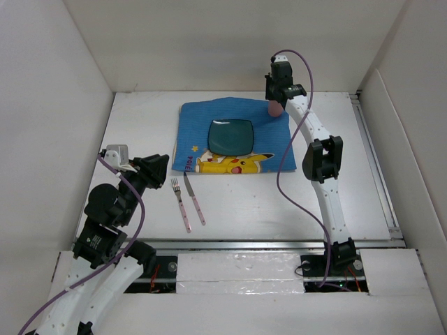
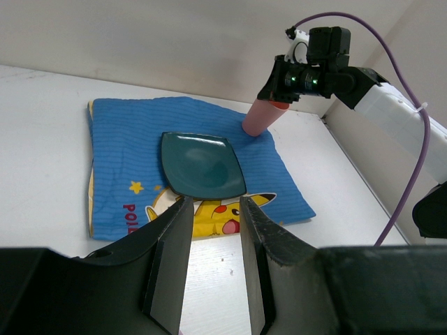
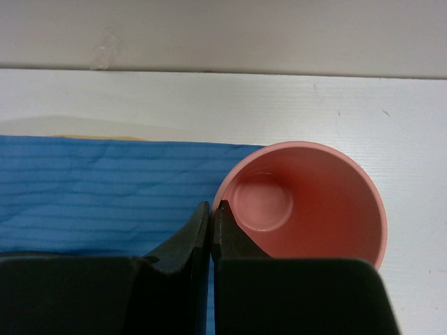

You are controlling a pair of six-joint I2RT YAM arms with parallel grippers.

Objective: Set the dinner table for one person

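Right gripper (image 3: 211, 206) pinches the pink cup (image 3: 318, 202) by its half-hidden rim; left gripper (image 2: 215, 206) spread.

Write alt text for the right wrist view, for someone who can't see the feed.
The right gripper pinches the left rim of an empty pink cup, seen from above. The cup is at the right edge of a blue striped placemat, with the white dinner table and a white wall beyond.
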